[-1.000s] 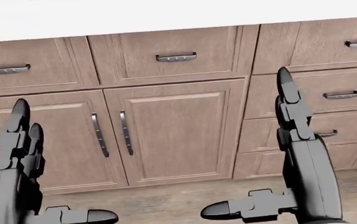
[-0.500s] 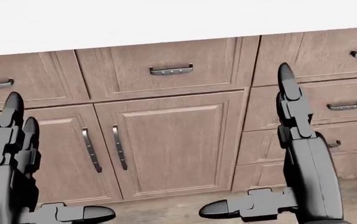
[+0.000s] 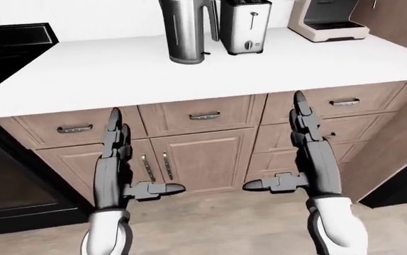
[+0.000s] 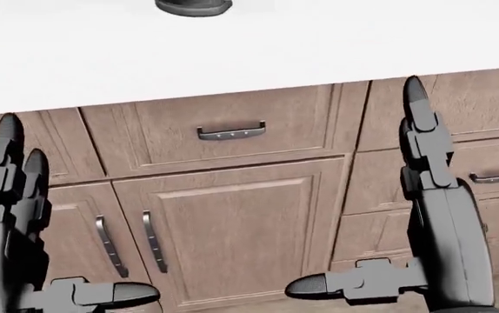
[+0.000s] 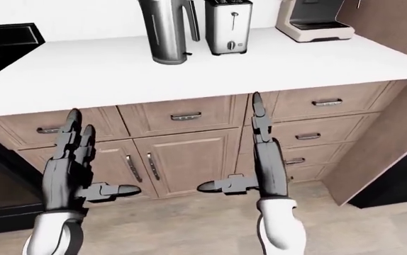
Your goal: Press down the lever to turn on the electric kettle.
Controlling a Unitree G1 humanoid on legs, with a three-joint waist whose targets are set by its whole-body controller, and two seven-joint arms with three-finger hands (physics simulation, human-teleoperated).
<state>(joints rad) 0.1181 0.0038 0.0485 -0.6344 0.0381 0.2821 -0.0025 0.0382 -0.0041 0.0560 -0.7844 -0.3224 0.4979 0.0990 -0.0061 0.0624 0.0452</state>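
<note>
A tall stainless-steel electric kettle (image 3: 187,29) stands upright on the white counter (image 3: 118,74), at the top of the left-eye view. Its handle faces right toward a toaster, and a small lever shows low by the handle. Only the kettle's dark base (image 4: 193,6) shows at the top edge of the head view. My left hand (image 3: 143,151) and right hand (image 3: 274,141) are both open, fingers pointing up and thumbs turned inward. They are held apart before the wooden cabinet doors, well below and short of the kettle. Neither hand touches anything.
A steel toaster (image 3: 246,24) stands just right of the kettle. A beige coffee machine (image 3: 327,18) is further right. A black stove (image 3: 8,50) adjoins the counter's left end. Wooden drawers and doors (image 3: 204,154) run under the counter, and a tall wooden panel (image 3: 402,138) stands at right.
The whole head view has shifted: the cabinets slid down in the picture, and the counter top and the kettle's base came in at the top. Both hands stay open.
</note>
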